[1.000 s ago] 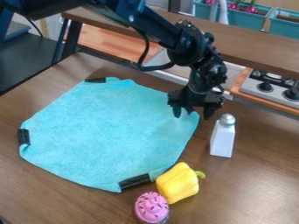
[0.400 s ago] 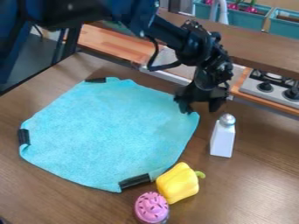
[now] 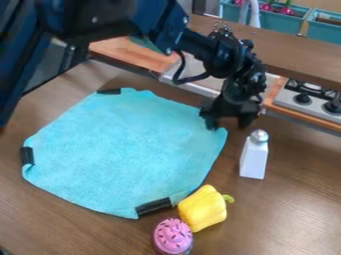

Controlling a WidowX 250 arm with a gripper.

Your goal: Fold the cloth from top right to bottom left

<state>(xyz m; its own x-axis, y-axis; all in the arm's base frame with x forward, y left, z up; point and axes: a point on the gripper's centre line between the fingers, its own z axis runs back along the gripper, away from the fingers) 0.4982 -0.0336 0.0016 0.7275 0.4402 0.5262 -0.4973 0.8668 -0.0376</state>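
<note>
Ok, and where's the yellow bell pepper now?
The yellow bell pepper is low in the camera view, just right of centre, beside the blue cloth and pink-frosted cupcake.

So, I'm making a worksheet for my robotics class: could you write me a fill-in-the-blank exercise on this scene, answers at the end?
The pepper is ____ in colour. The cloth shows ____ black patches along its edge. The cupcake has ____ frosting. Of the pepper and the shaker, the one nearer the gripper is the ____.

Missing words: yellow; three; pink; shaker.
</note>
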